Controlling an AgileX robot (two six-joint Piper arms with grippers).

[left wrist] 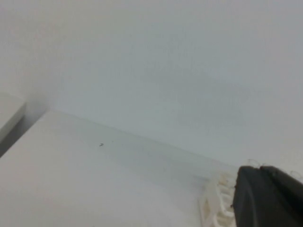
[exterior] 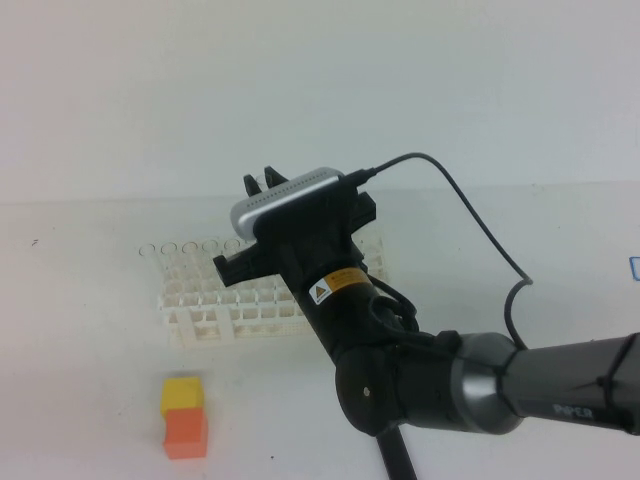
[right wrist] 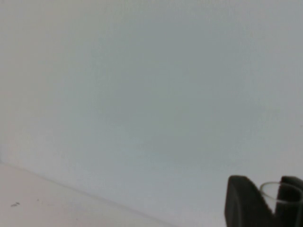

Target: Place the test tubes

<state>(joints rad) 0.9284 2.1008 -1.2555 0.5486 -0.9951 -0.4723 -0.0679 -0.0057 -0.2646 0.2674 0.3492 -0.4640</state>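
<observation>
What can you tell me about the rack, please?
The rack is a white plastic grid with rows of round holes, some at the back left holding glass tubes, standing flat on the table near the back wall. The right arm hides its right part; the right gripper hovers over it, shut on a glass tube. The left gripper shows beside its corner in the left wrist view only. Nothing but the table and those tubes visibly touches it.

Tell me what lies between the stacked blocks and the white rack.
Bare table, in the high view. The right gripper holds a test tube above the rack; the left gripper shows only in its wrist view.
</observation>
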